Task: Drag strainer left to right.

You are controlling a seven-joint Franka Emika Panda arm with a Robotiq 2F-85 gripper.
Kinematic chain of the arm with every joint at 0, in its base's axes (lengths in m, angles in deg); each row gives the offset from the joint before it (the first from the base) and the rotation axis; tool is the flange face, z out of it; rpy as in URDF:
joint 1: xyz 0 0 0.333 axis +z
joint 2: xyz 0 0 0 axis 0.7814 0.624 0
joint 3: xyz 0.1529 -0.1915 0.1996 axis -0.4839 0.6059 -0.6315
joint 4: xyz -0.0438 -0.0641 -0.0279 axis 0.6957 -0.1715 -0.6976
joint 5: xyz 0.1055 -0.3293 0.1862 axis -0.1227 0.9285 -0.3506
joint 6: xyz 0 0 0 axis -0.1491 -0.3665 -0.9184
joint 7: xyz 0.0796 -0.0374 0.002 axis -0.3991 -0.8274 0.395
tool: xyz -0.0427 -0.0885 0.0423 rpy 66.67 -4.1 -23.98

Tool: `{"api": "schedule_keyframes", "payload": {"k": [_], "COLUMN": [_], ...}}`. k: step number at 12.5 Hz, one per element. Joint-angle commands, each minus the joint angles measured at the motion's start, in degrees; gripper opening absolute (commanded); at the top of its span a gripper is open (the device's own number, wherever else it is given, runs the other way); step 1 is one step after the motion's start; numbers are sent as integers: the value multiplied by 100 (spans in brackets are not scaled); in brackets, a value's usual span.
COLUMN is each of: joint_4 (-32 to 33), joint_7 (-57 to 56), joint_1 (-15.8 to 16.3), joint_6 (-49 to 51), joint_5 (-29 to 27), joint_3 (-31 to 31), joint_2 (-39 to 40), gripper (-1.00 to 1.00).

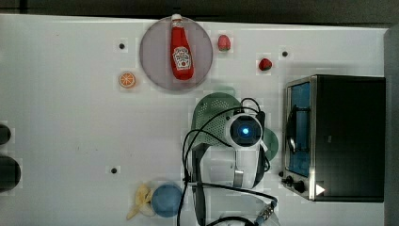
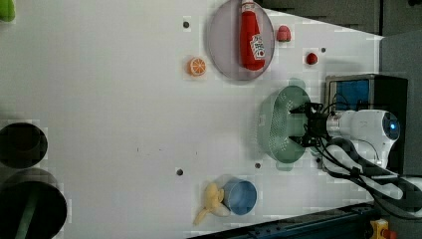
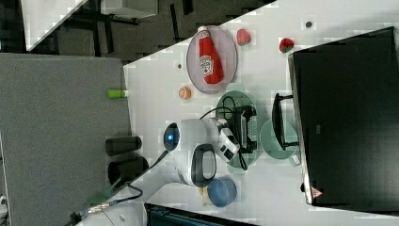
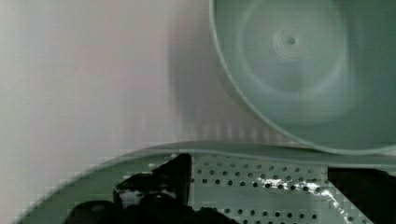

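Gripper (image 2: 304, 125) hangs with jaws spread wide, right over the strainer (image 2: 278, 127), so the bowl sits directly under the fingertips. Its long axis runs across the jaws' gap, cup (image 3: 277, 139) just beside.

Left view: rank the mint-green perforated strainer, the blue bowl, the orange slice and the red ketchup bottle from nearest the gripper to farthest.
1. Mint-green perforated strainer, directly under the gripper.
2. Blue bowl, toward the left view's bottom.
3. Red ketchup bottle, on the grey plate at the top.
4. Orange slice, left of that plate.
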Motion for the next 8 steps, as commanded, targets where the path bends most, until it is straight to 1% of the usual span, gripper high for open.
{"api": "schedule_keyframes", "payload": {"k": [1,4,6,8], "joint_4": [-139,-214,-486,-890], "joint_7": [-923,-1432,-1582,-1796], "joint_1": [-29,-29,-28,-25], "joint_6": [161,1059,2180,3304], "joint_5": [43,42,15,-35], "joint_3": [-250,-572,-808,-981], "joint_2": [-263,-934,-1476,-2003], "gripper": [100,100,100,100]}}
